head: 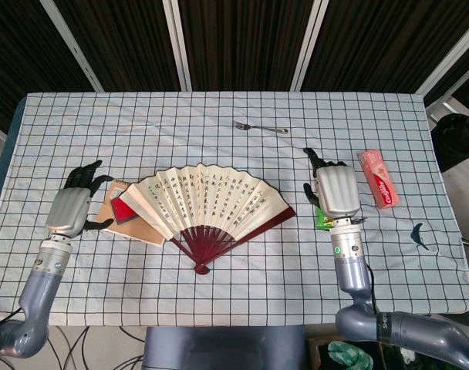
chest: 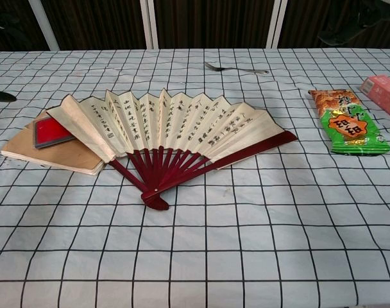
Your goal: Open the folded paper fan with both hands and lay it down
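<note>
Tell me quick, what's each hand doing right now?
Left hand: open, fingers spread, holding nothing, apart from the opened paper fan with dark red ribs.
Right hand: open, holding nothing, right of the fan.

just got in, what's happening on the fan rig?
The paper fan lies spread open on the checked table, its left edge overlapping the notebook and the red pad on it. Neither hand holds anything: the left hand hovers beside the notebook with fingers apart, and the right hand is open over the green snack packet. The fan looks laid down.
</note>
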`<state>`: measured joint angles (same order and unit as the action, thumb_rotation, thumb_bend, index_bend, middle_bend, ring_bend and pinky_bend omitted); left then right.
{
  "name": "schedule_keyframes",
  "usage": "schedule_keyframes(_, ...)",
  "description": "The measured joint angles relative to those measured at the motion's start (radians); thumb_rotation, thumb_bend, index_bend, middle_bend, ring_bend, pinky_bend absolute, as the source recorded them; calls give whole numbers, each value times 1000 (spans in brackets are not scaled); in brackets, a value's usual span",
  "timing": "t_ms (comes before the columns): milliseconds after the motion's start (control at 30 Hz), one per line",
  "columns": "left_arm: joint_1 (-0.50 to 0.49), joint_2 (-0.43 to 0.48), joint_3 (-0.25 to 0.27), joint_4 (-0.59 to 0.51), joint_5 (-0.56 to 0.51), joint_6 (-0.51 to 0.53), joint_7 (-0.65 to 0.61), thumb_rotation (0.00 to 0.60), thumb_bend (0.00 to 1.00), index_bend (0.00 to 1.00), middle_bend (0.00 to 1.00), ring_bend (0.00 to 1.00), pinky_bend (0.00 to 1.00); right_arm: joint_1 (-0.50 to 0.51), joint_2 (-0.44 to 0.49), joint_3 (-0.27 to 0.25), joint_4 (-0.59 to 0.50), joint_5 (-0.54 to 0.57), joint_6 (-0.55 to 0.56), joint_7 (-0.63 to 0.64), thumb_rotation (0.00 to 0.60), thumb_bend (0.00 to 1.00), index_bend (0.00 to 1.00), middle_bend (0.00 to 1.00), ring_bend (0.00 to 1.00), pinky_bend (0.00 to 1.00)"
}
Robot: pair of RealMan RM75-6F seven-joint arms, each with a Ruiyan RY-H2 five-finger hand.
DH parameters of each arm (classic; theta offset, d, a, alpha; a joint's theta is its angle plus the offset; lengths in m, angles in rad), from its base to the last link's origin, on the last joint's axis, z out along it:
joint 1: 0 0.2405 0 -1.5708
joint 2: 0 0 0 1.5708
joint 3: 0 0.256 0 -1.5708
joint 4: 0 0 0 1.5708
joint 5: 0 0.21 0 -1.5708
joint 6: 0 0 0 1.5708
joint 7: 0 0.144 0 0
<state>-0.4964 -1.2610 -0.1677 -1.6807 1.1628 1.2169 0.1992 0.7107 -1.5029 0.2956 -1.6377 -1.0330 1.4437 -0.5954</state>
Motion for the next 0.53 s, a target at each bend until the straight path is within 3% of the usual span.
schedule_keyframes(167, 65, 92, 44, -38, 56, 41, -23, 600, 0, 179, 0, 0, 0, -54, 31, -44, -74, -46, 32, 10, 600, 209, 117, 391, 490, 483)
schedule_keyframes(300, 119, 128, 75, -37, 113, 99, -56, 600, 0, 102, 0, 0, 0, -122, 74, -109, -137, -108, 75, 28, 600, 131, 12, 184, 264, 335)
schedule_keyframes(400, 163, 142, 101, -20, 167, 154, -80, 600, 0, 45, 0, 0, 0, -186, 118, -169, -179, -162, 117, 49, 600, 104, 0, 46, 109, 264)
schedule_keyframes(533, 222, 157, 136, 13, 241, 235, -110, 600, 0, 4, 0, 0, 0, -289, 187, -246, -224, -226, 189, 105, 600, 95, 0, 0, 11, 229)
